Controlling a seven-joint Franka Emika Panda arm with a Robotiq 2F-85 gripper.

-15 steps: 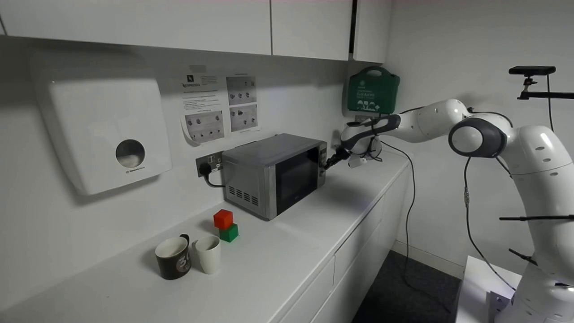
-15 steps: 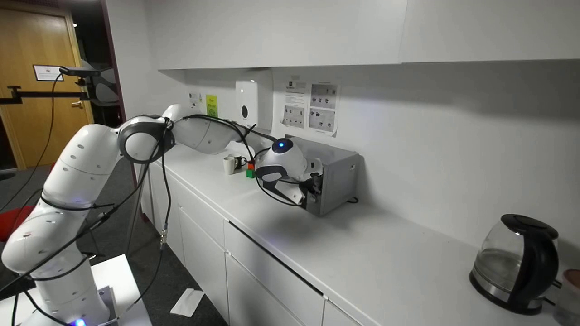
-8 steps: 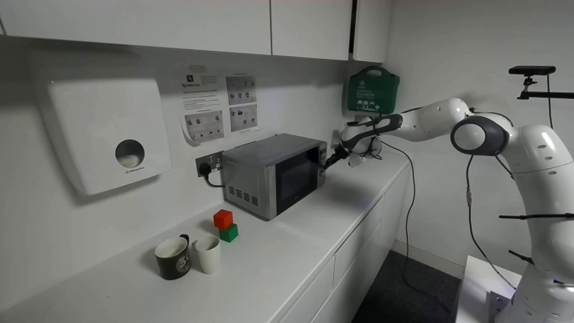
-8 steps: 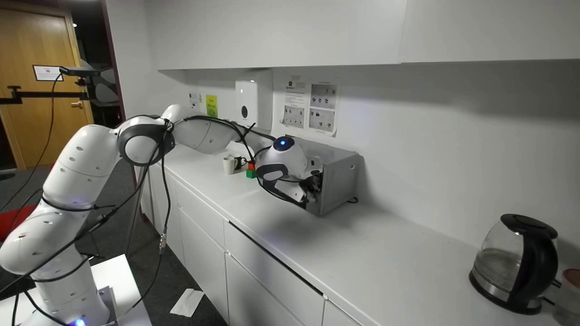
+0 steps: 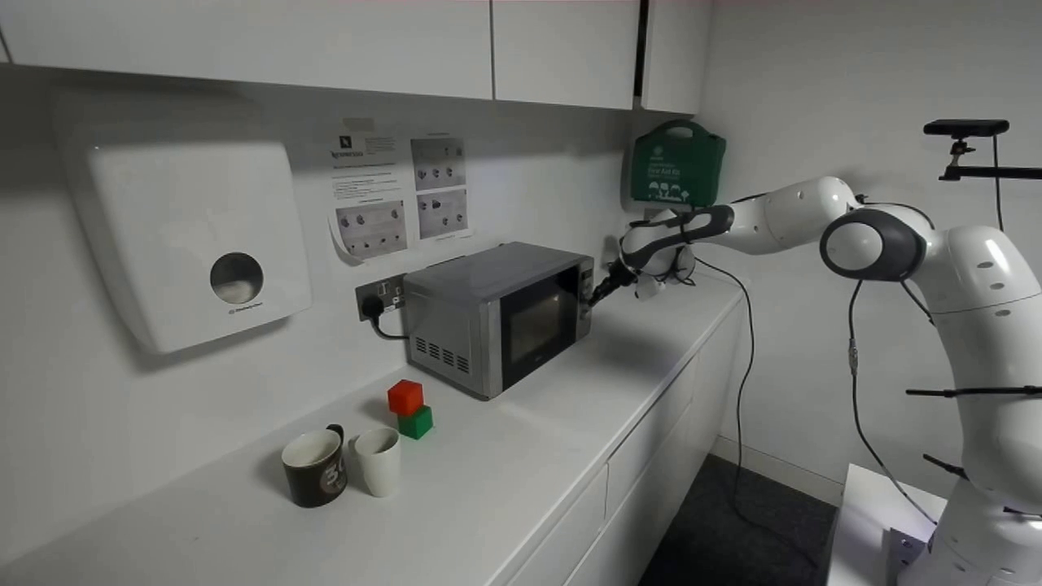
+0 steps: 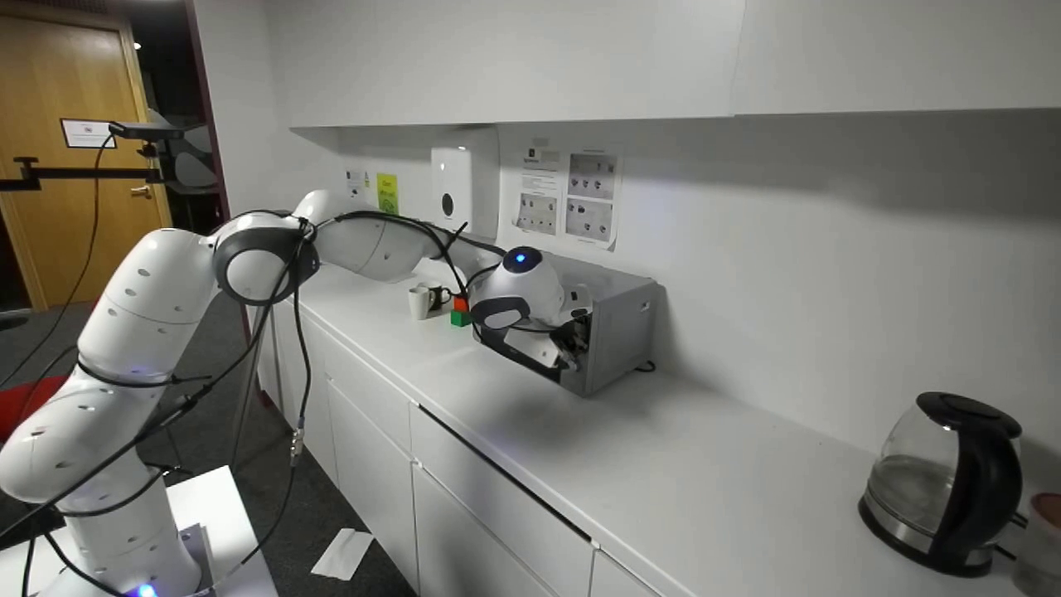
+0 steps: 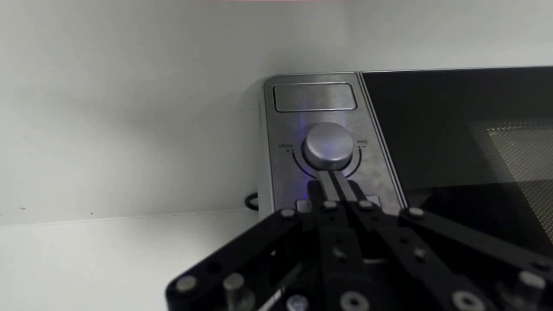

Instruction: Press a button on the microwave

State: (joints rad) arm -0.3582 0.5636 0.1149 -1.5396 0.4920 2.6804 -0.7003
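White counter (image 5: 488, 496) below wall cupboards (image 5: 326, 41): grey microwave (image 5: 498, 313), gripper (image 7: 332, 172) at its control strip (image 7: 293, 129)

Well left of the microwave, on the wall (image 5: 537, 187): one white dispenser (image 5: 187, 236) with a round opening. Left of the microwave, on the counter: one dark mug (image 5: 315, 476) and one white mug (image 5: 379, 464), both upright, side by side. Left of and above the microwave: printed sheets (image 5: 366, 187). Near its left side: one red cube (image 5: 404, 398) resting on one green cube (image 5: 417, 423). Just left of it: wall socket (image 5: 394, 290), black plug (image 5: 372, 307) fitted.

Microwave: one, standing on the counter; a pale patch shows through its dark window (image 5: 541, 323). Control strip at its right edge, with one silver knob (image 7: 329, 144) and pale buttons (image 7: 374, 200) partly covered.

Gripper: at the right edge of the microwave; fingers (image 7: 328, 185) drawn together, a thin dark line between, nothing held. Tips lie at the rim of the knob; whether they touch cannot be told.

Right of and above the microwave: one green first aid kit (image 5: 676, 167).

Arm (image 5: 899, 248), right of the microwave: white, with dark bands; rises from a white stand (image 5: 871, 521), bends at the elbow (image 5: 851, 252), and runs its forearm (image 5: 781, 220) toward the microwave with a slight dip; wrist (image 5: 651, 244) turned down, gripper slanting down toward the control strip.

Farther right: one camera (image 5: 966, 128) on a bracket.

In an exterior view, well right of the microwave: one glass kettle (image 6: 941, 485), black handle.
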